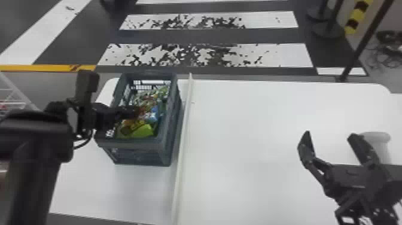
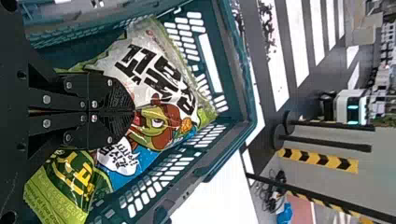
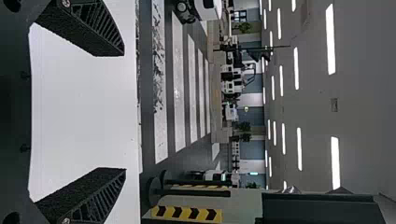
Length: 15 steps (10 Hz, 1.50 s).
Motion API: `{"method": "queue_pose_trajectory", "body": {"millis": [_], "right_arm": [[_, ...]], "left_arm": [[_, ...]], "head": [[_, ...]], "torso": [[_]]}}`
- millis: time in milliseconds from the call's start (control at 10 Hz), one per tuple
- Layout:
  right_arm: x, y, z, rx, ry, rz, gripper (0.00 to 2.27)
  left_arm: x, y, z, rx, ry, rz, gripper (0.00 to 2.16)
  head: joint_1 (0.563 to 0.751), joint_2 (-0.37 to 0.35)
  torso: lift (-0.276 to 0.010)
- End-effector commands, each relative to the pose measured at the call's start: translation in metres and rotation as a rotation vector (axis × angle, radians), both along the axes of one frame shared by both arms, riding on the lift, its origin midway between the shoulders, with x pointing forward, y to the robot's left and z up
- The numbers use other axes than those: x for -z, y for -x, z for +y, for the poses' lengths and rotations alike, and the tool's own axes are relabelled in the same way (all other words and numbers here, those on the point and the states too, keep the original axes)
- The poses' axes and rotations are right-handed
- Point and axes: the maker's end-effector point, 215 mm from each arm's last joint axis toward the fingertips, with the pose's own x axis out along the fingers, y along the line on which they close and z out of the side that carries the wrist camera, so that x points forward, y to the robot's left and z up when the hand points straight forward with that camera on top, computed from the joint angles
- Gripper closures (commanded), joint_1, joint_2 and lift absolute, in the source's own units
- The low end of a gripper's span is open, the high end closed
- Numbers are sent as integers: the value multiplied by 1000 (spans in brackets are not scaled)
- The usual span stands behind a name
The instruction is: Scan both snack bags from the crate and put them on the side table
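We are working at the pick step: the left gripper [image 2: 134, 112] is reaching into the crate [image 1: 128, 144], its two fingers together against the white snack bag [image 2: 159, 70]. They seem to be pinching a fold of its film, though we are not seeing clearly what lies between the tips. This bag is leaning within the crate walls, its printed face showing; the green snack bag [image 2: 60, 191] is lying beside it, also inside. Judging from this, both bags are awaiting their scan and placement.

For the next move, we are needing a secure pinch, then a lift high enough for the bag's lower edge to pass the rim. The perforated walls are standing close around the bags, so we are allowing little sideways travel until the load is clear. A loose corner could be catching on the rim or dragging the green bag along.

Right of the crate, the raised divider [image 1: 184, 134] is running along the white table [image 1: 254, 119], and we are treating it as a second edge to clear. Beyond it, the wide surface is giving open room. The right gripper [image 1: 329, 135] is waiting above the table's right side, its fingers apart and unloaded
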Motion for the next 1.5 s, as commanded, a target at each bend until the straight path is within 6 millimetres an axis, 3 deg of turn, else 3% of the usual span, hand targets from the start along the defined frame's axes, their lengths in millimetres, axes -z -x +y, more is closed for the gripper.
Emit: {"method": "queue_pose_trajectory", "body": {"millis": [0,600,1200,1400], "right_arm": [[0,0,2,-2,2,0,39],[4,1,2,-1,1,15,43],[6,0,4,0,-1,18,43],[5,0,4,0,-2,16,43]], "left_arm": [[-10,0,4,-16,49,-18,2138],[-32,20,-6,0,163,-65,2138],[-76,27,-14,12,207,-135,2138],[-101,33,-22,19,221,-158,2138]], "head": [[695,125],[695,129],[695,124],[695,117]], "torso": [[-87],[-87],[-87],[-87]]}}
